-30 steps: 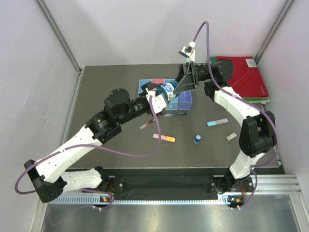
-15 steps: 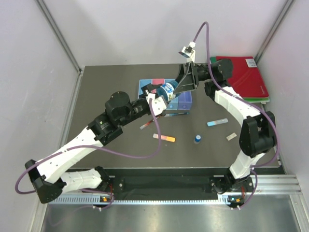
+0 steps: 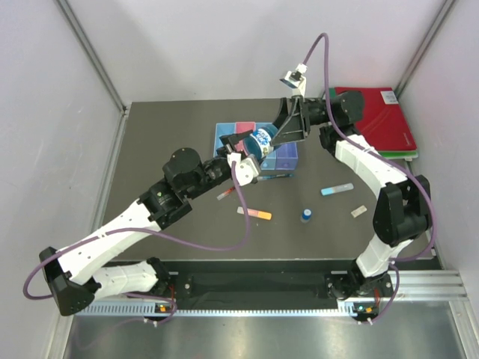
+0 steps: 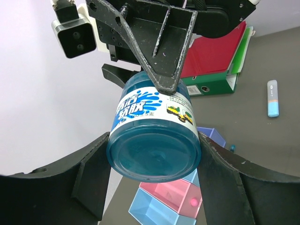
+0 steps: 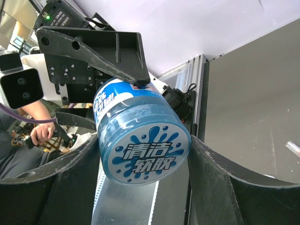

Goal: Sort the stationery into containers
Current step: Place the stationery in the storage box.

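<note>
- Top external view, left side: stretched in from the near left corner, the left gripper [image 3: 247,152], clamped on the base end of a blue jar [image 3: 260,140].
- Left wrist view: jar's sides pinched between both black fingers [image 4: 89,173], bottom face toward the lens.
- Held in the air over the row of bins [image 3: 223,134], clear of them, gripped from both ends at once.
- On the table [image 3: 165,149] just in front of the bins: lying flat, a red pen [image 3: 227,194], a pink-orange bar [image 3: 254,214] and a dark pen [image 3: 271,176] right against the bins' near edge.
- Further right: a small blue-capped bottle [image 3: 307,215], then a light blue bar [image 3: 337,189] and a pale tag [image 3: 359,212], all apart from the bins.
- Coming from the right, the right gripper [image 3: 273,134], closed on the jar's lid end; in the right wrist view, squeezed between its fingers [image 5: 70,187], printed lid facing the lens.
- Far right corner: stacked red and green binders [image 3: 382,123].
</note>
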You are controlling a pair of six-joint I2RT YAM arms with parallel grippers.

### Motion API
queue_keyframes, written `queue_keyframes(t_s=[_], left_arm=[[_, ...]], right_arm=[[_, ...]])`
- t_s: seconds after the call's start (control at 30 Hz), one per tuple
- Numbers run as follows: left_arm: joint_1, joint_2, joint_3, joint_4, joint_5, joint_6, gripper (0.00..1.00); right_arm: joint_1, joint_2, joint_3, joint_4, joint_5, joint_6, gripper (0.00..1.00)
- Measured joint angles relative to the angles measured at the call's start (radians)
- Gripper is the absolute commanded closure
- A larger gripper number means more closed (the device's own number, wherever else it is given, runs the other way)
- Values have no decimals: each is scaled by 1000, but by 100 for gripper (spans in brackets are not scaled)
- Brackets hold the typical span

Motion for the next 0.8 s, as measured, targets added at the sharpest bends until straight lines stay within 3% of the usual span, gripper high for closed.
queue_keyframes(t_s=[0.1, 0.17, 0.2, 0.23, 0.33, 0.8], left_arm=[[-1, -1, -9, 14, -3, 5, 71], [-2, -2, -15, 21, -6, 8, 79], [-2, -3, -17, 24, -7, 11, 80], [-2, -3, -19, 29, -8, 11, 86], [-2, -3, -27, 48, -8, 13, 98], [-3, -6, -31, 122, 22, -51, 100]], right_arm=[[-1, -1, 0, -2, 1, -1, 98], [-2, -1, 0, -2, 1, 0, 88], [-2, -1, 0, -2, 2, 0, 80], [-2, -2, 0, -2, 3, 0, 64], [-4, -5, 0, -2, 7, 0, 45], [-10, -48, 0, -23, 37, 39, 32]])
